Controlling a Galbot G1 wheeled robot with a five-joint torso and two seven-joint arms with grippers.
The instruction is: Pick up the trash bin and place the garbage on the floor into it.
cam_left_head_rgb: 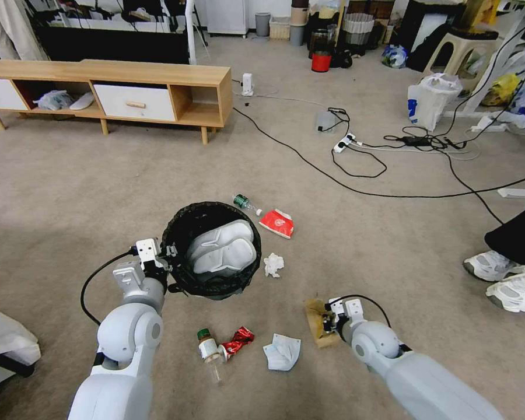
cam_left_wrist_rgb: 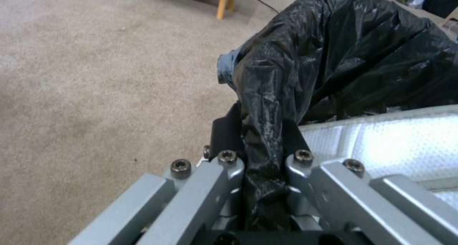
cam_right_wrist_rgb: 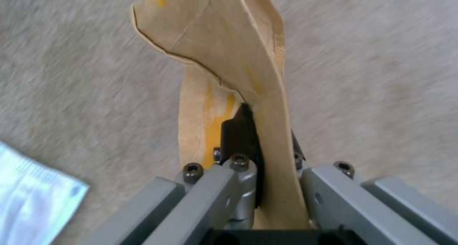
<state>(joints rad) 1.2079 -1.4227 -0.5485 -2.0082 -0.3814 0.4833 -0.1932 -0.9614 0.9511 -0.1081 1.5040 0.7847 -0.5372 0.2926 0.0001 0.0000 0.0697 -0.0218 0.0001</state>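
The trash bin, lined with a black bag, hangs in front of me with a white moulded tray inside. My left gripper is shut on its rim; the left wrist view shows the black bag pinched between the fingers. My right gripper is shut on the brown paper bag, whose paper sits between the pads. Garbage on the carpet: a green-capped bottle, a red packet, a tissue, a bottle, a red wrapper and a white mask-like sheet.
A wooden TV bench stands at the back left. Black cables and power strips cross the floor at right. A person's shoes are at the right edge. A white bag and a red bucket stand farther back.
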